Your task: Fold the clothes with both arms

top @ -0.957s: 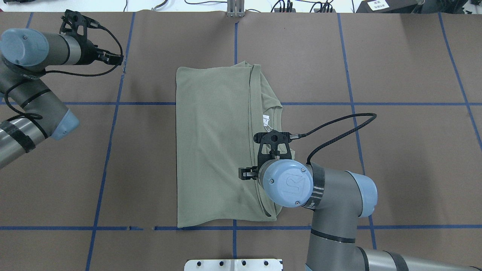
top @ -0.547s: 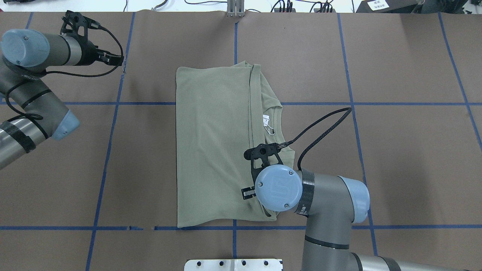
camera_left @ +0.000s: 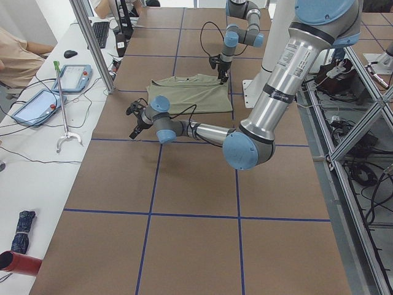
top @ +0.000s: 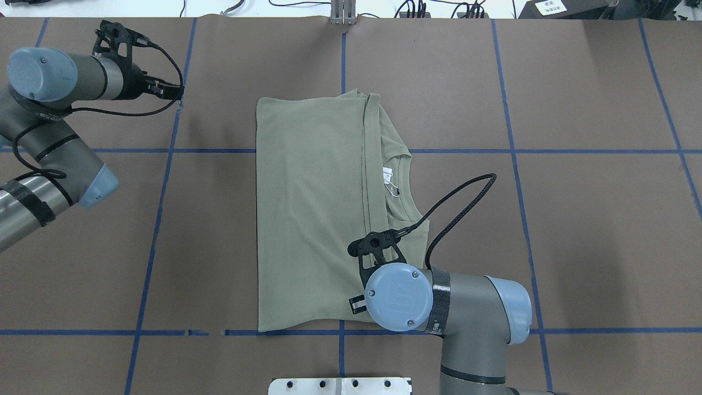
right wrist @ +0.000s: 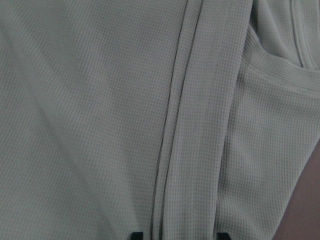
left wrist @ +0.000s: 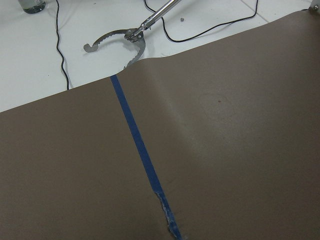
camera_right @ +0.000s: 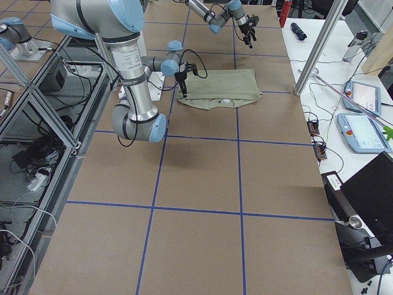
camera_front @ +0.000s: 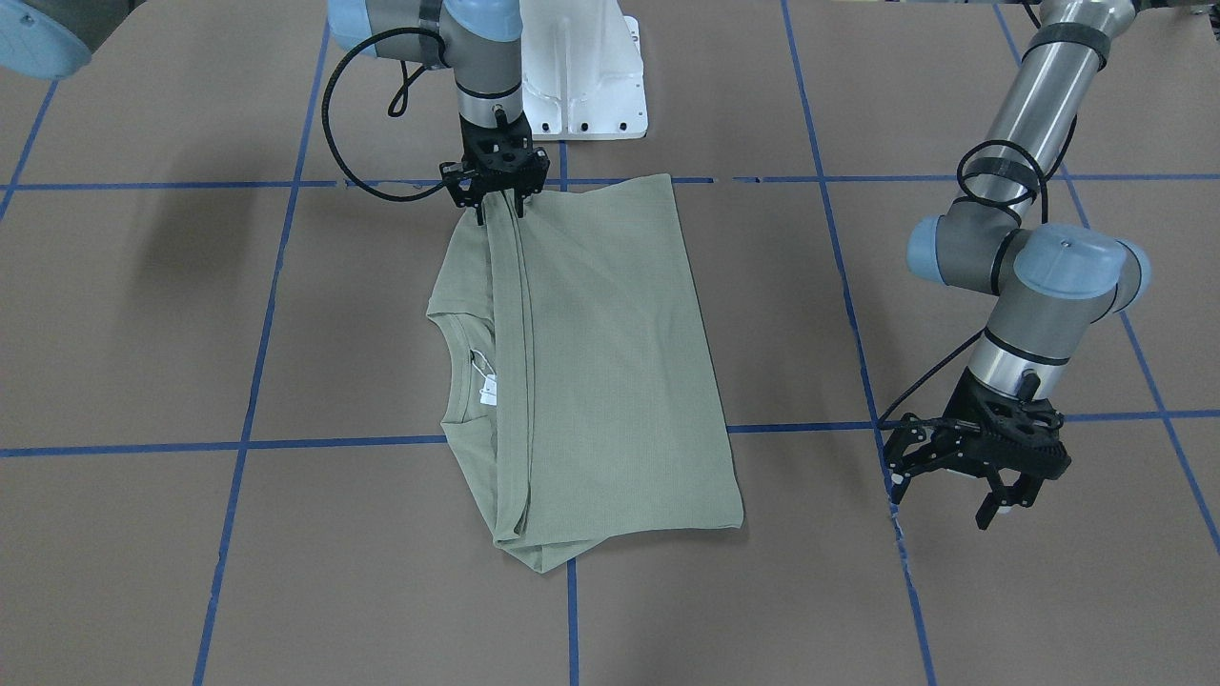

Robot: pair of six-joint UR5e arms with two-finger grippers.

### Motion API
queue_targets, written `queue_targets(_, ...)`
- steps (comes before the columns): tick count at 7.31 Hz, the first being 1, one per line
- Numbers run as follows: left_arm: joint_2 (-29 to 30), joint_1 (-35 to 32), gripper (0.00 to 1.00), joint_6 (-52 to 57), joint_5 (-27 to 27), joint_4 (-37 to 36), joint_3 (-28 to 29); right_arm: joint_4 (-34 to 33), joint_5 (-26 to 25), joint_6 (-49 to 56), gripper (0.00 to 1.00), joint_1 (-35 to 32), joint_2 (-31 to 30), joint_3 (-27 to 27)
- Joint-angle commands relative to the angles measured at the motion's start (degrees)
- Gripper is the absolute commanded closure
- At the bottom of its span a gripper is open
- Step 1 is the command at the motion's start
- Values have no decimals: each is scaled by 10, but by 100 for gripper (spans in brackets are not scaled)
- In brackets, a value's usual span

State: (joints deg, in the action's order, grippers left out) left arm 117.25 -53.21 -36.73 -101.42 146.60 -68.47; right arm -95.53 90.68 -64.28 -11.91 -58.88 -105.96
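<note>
Brown table (top: 576, 219), green shirt (top: 307, 219) lying folded at its middle: my right pincer (camera_front: 498, 211) has slid to the fold's near corner, closing on the cloth between its fingers, looking set for the next fold; left pincer (camera_front: 944, 495) hangs open, empty.

shirt (top: 307, 219): 1 | arms (top: 471, 304) (top: 55, 153): 2 | claws (camera_front: 498, 211) (camera_front: 944, 500): 2 | white base (camera_front: 581, 76): 1 | grabber tool (left wrist: 125, 42): 1

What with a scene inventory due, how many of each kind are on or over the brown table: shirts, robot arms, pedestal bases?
Sage-green shirt: 1
Robot arms: 2 (left arm, right arm)
White pedestal base: 1
Total: 4
</note>
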Motion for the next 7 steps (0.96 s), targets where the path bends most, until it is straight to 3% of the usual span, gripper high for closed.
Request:
queue_targets(1,0,1,0,-2,0,0,0,0,-2,0,67,2,1,0)
queue_targets(2,0,5,0,-2,1,0,0,0,-2,0,81,2,1,0)
queue_targets(4,0,5,0,-2,1,0,0,1,-4,-1,97,2,0,0)
queue_targets(7,0,5,0,-2,0,0,0,1,-6,-2,100,-6,-1,-4)
